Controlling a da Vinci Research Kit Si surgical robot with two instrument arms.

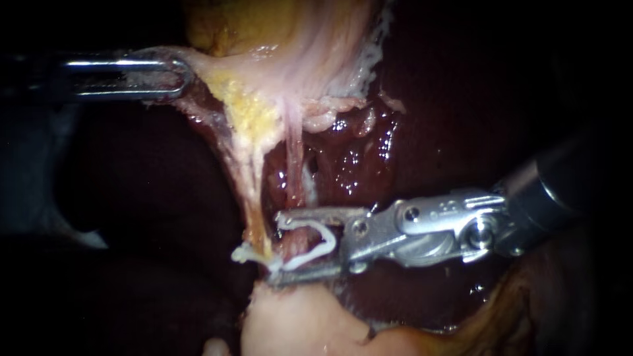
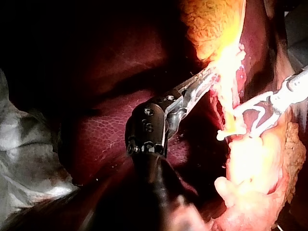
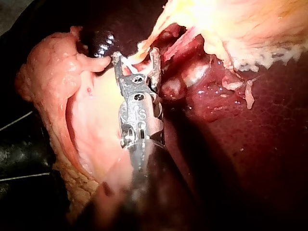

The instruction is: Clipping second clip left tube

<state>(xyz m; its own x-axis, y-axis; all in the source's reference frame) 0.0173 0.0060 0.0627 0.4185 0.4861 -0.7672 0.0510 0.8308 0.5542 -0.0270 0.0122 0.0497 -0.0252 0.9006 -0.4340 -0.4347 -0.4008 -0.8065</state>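
My right instrument (image 1: 285, 245) reaches in from the right, its two jaws standing apart with a white clip (image 1: 315, 245) seated between them. The clip's open legs lie in front of a pink tube (image 1: 294, 165) that runs down from the gallbladder (image 1: 310, 53). Just left of it hangs a yellowish strand (image 1: 254, 198) with a white clip-like piece (image 1: 247, 254) at its foot. My left instrument (image 1: 173, 76) holds a fold of gallbladder tissue at the upper left, jaws shut on it. The right wrist view shows the right instrument (image 3: 135, 55) with the tube (image 3: 180, 48) at its tip.
Dark red liver (image 1: 428, 99) fills the background behind and right of the tubes. A pale, fatty lump of tissue (image 1: 303, 323) lies directly under the right instrument's lower jaw. Raw, glistening liver bed (image 1: 349, 165) shows behind the tube.
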